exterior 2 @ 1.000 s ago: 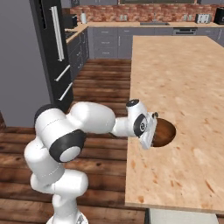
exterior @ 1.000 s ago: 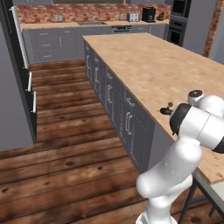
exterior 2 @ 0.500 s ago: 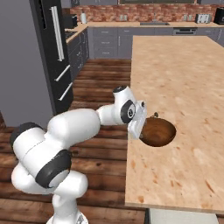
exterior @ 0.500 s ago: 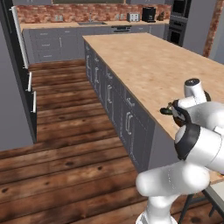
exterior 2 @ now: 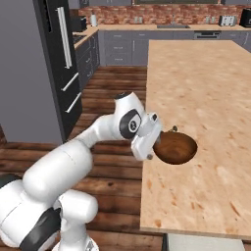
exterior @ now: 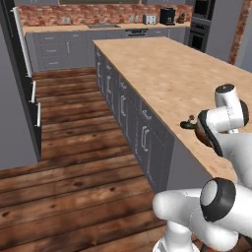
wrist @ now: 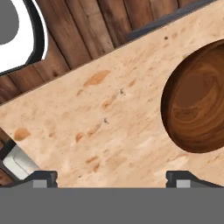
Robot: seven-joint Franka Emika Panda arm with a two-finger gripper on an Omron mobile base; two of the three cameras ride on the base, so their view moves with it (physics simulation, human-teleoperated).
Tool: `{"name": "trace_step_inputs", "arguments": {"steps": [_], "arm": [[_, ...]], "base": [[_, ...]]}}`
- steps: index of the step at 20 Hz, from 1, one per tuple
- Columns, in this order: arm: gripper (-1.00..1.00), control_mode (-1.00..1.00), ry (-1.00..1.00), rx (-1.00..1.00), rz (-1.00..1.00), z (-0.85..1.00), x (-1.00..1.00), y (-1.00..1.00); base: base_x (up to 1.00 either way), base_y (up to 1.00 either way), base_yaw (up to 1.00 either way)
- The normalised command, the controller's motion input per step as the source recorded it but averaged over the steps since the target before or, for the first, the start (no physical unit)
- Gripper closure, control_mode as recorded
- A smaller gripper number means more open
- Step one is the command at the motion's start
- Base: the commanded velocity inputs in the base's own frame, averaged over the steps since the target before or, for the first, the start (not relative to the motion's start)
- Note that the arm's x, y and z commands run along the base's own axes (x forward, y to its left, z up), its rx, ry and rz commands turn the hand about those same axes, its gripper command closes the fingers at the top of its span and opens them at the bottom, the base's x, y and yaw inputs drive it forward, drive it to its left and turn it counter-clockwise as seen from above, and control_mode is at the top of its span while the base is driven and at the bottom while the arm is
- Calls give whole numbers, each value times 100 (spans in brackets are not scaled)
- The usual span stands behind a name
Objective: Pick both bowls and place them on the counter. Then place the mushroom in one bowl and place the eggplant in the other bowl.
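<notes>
While the wooden bowl (exterior 2: 175,148) sits on the counter (exterior 2: 206,88) near its edge, the gripper (wrist: 111,177) beside it gapes wide, released.

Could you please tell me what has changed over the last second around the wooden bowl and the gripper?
The gripper has let go of the brown wooden bowl and drawn back toward the counter's near edge; its jaws now stand wide open over bare counter, with the bowl off to one side in the hand view. The arm's elbow swung down. The bowl stayed where it was set on the counter, with the small dark eggplant beside it.
</notes>
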Motion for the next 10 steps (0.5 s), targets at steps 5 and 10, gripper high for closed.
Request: {"name": "trace_step_inputs", "arguments": {"steps": [5,10], "arm": [[-100,-100,0,0,-15,20,-90,15],[-100,-100,0,-4,-3,1,-37,31]], "base": [[0,0,0],[0,0,0]]}}
